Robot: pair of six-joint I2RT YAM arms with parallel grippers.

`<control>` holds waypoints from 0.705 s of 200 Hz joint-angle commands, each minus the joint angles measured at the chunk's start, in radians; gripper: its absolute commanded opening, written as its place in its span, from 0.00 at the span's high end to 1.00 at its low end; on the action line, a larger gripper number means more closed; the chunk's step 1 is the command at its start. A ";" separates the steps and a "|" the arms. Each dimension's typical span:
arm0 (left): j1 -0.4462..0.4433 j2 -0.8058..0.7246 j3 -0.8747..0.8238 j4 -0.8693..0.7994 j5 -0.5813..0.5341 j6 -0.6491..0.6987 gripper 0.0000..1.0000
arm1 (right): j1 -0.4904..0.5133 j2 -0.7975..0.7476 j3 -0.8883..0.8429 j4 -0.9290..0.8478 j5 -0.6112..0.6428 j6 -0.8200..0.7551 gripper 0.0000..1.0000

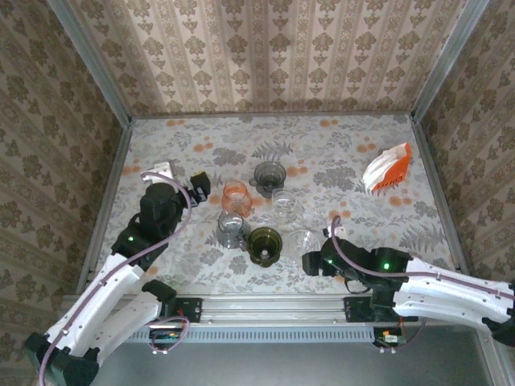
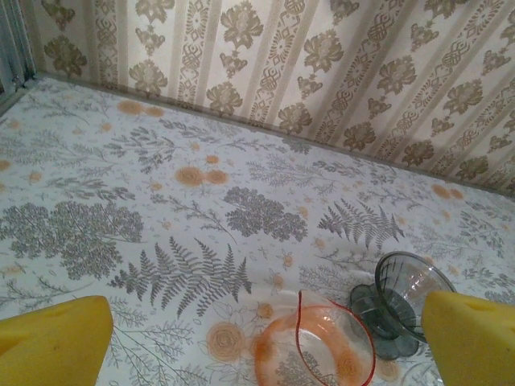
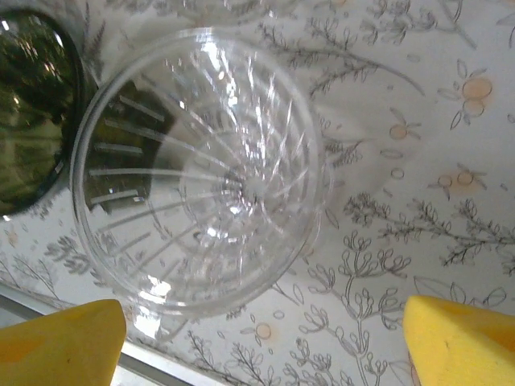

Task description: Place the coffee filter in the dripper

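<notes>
Floral surface (image 1: 338, 153) crowded; right hand (image 3: 257, 342) spread, empty, over clear dripper (image 3: 201, 169); left hand (image 2: 265, 338) spread too. filter pack (image 1: 388, 167) far right (well apart). Risk: swing toward pack clips clear dripper into olive dripper (image 1: 264, 244) beside it.

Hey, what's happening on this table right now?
Two robot arms are meant to put a coffee filter in a dripper, but neither holds anything. The left pincer is open, facing the orange dripper beside the grey dripper. The right pincer is open, facing a clear dripper next to the dark green dripper. An orange-and-white packet, likely the filters, lies untouched far right.
</notes>
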 commanded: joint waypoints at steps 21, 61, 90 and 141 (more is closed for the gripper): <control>-0.005 0.007 0.041 -0.042 -0.100 0.034 0.00 | 0.115 0.170 0.061 -0.010 0.122 0.077 0.08; -0.004 0.028 0.064 -0.056 -0.111 0.032 0.00 | 0.125 0.290 0.103 0.049 0.135 0.025 0.14; -0.004 0.078 0.116 -0.119 -0.145 -0.023 0.00 | 0.126 0.357 0.125 0.065 0.137 0.004 0.20; 0.025 0.204 0.233 -0.217 -0.039 -0.041 0.00 | 0.122 0.390 0.115 0.079 0.160 -0.001 0.28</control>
